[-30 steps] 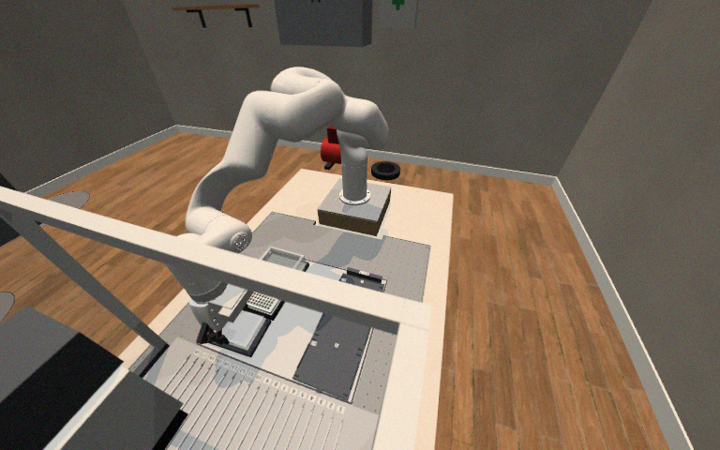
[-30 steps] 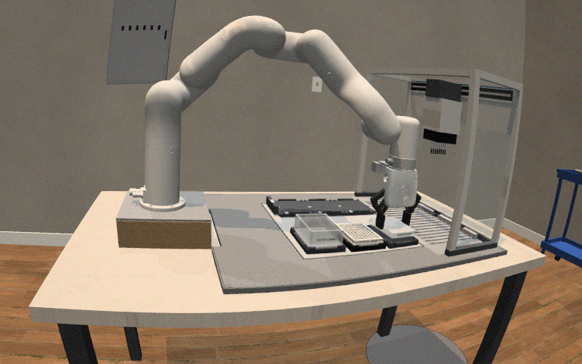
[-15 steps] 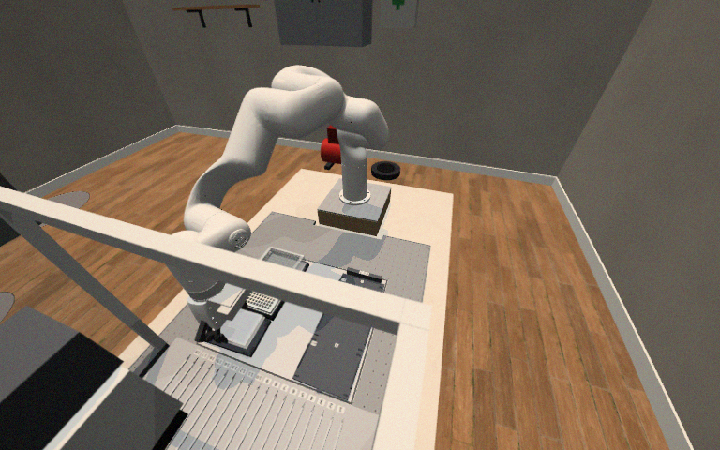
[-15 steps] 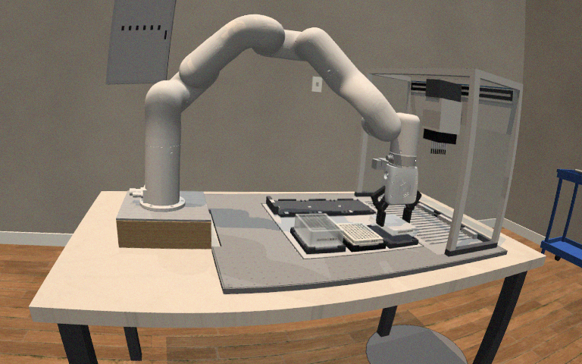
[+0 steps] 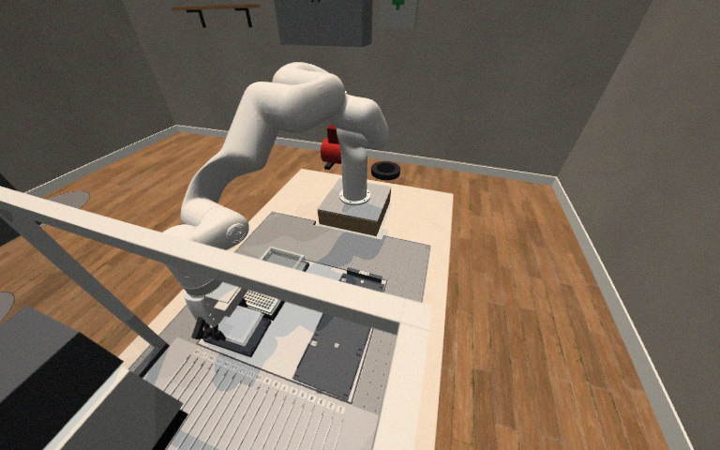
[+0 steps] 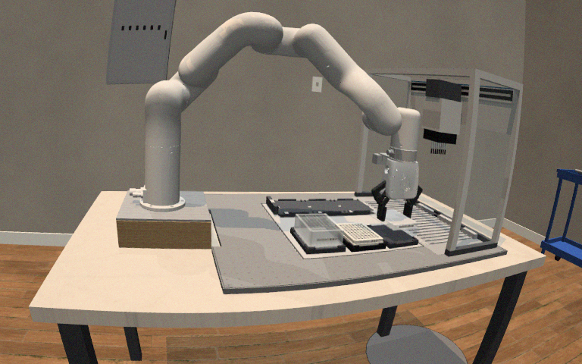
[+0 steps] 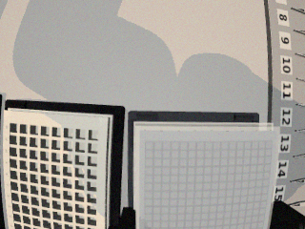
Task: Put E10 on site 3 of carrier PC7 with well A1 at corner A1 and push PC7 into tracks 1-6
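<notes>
My gripper (image 5: 209, 331) (image 6: 395, 211) is shut on E10 (image 5: 241, 324) (image 6: 401, 224) (image 7: 204, 191), a white 384-well plate, across its short width. The plate hangs level a little above the black nest S3 (image 5: 249, 347) (image 6: 395, 236) (image 7: 191, 116). E01 (image 5: 261, 301) (image 6: 360, 233) (image 7: 53, 185), a 96-well plate, sits in nest S2 beside it. E07 (image 5: 284, 258) (image 6: 317, 226), a clear deep-well block, sits in S1. The long dark carrier PC7 (image 5: 331, 355) (image 6: 317, 205) lies on the apron across from the nests, with its sites bare.
The rails (image 5: 254, 413) (image 6: 429, 223) lie past the apron, with track numbers (image 7: 284, 90) along their edge. The instrument's white frame (image 5: 212, 265) (image 6: 467, 163) stands over them and crosses the top view. A pipetting head (image 6: 442, 120) hangs inside it.
</notes>
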`<state>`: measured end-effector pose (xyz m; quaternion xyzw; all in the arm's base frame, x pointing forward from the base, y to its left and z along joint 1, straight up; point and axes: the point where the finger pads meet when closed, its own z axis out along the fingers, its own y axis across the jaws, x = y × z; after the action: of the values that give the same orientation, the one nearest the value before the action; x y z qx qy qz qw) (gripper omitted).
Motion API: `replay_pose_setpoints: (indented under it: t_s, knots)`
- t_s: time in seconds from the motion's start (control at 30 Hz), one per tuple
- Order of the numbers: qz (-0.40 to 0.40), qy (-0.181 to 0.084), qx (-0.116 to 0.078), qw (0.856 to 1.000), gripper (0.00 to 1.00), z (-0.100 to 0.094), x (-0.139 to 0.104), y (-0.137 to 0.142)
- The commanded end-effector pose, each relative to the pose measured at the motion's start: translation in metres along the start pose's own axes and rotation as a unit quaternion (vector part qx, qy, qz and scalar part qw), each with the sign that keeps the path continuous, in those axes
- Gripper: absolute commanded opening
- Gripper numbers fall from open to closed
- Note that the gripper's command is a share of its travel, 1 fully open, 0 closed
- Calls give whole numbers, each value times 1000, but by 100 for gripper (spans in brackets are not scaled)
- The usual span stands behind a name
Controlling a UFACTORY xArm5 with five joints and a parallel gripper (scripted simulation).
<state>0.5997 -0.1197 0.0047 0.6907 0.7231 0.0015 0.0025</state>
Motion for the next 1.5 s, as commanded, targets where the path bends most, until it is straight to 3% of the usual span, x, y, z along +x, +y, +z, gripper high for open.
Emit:
replay_pose_setpoints:
  t_s: [0.0,1.47]
  knots:
    - [0,0,-2,1000,0,-8,0,1]
    - [0,-1,-2,1000,0,-71,0,1]
